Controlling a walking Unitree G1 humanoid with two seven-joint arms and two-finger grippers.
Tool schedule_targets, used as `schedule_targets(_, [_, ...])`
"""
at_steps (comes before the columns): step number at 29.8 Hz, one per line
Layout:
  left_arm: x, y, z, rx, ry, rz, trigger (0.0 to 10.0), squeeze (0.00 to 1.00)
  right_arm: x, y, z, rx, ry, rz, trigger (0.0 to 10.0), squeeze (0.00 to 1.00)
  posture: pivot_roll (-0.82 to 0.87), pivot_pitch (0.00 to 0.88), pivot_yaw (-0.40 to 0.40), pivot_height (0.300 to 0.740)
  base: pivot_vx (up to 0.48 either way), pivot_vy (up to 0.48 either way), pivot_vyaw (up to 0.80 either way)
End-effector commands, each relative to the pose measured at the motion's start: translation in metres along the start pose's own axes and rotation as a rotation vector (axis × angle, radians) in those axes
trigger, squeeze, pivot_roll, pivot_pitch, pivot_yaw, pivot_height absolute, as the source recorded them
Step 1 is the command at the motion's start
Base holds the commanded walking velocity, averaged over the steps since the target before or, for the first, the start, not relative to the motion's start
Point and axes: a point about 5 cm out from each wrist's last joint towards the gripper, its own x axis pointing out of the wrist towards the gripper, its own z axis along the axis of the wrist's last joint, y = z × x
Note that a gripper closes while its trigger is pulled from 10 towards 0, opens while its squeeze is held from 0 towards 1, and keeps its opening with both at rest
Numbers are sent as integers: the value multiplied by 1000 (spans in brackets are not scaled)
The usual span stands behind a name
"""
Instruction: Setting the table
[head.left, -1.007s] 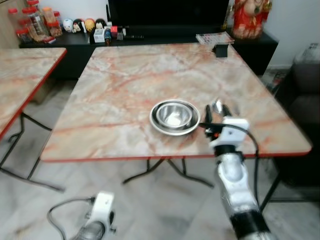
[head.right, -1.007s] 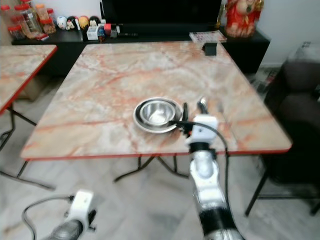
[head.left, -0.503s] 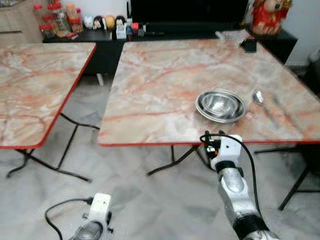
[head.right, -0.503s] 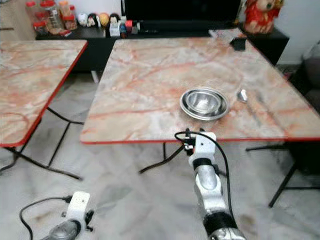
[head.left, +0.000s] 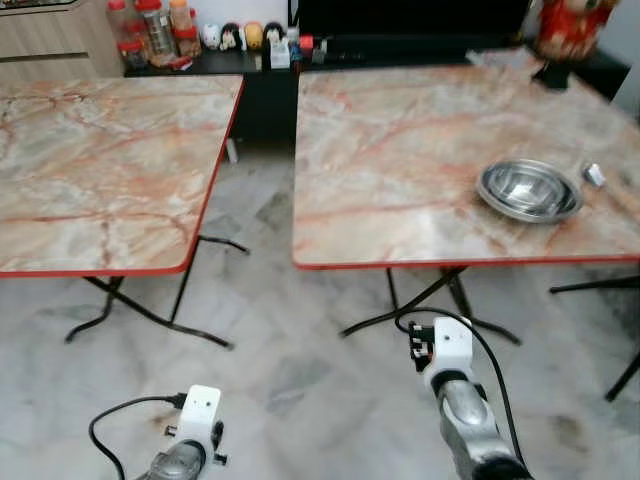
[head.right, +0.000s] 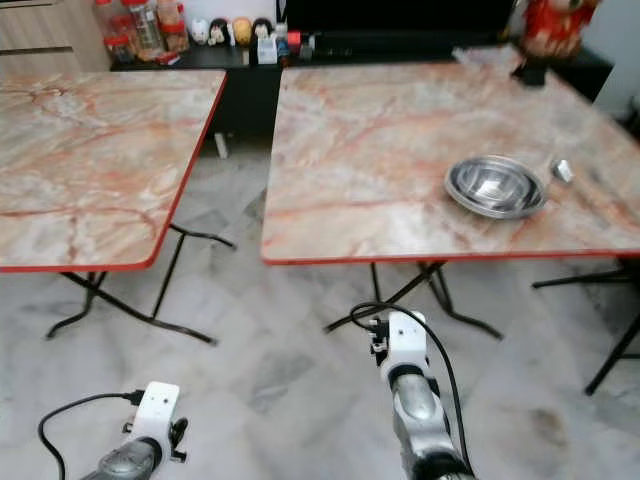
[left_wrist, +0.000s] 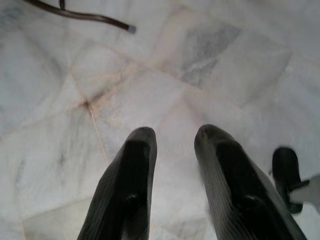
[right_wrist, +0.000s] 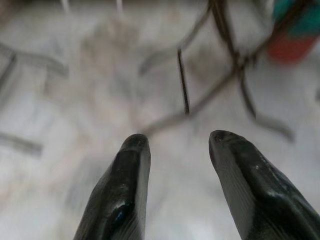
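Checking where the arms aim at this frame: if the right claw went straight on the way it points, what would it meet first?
Judging by the wrist view, the right claw, open and holding nothing, points at the pale floor near the dark table legs. It would most likely meet the floor first, though the blur leaves depth uncertain.

Stood on pale marble floor (head.left: 280, 330): two marble-patterned, red-edged tabletops, one at nine o'clock (head.left: 100, 170), one at two (head.left: 420, 150). Dark sideboard (head.left: 250, 75) at twelve, against the wall.
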Motion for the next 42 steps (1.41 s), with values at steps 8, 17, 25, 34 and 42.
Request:
schedule_targets(8, [0, 8, 0, -12, 11, 27, 10000, 0, -15, 0, -45, 105, 266, -14, 10000, 0, -26, 107, 0, 740, 0, 480, 0])
schedule_targets(17, [-1, 11, -1, -14, 17, 37, 10000, 0, -30, -5, -71, 155, 363, -53, 10000, 0, -12, 96, 1, 740, 0, 480, 0])
schedule_targets(25, [-1, 13, -1, 0, 20, 36, 10000, 0, -34, -6, -77, 180, 381, -64, 10000, 0, -12, 90, 8, 740, 0, 480, 0])
schedule_targets(34, [-1, 14, -3, 2, 27, 37, 10000, 0, -31, -1, -73, 181, 374, -44, 10000, 0, -9, 78, 8, 740, 0, 480, 0])
schedule_targets(42, [-1, 15, -2, 5, 24, 42, 10000, 0, -29, 3, -70, 175, 367, -23, 10000, 0, 4, 69, 7, 740, 0, 480, 0])
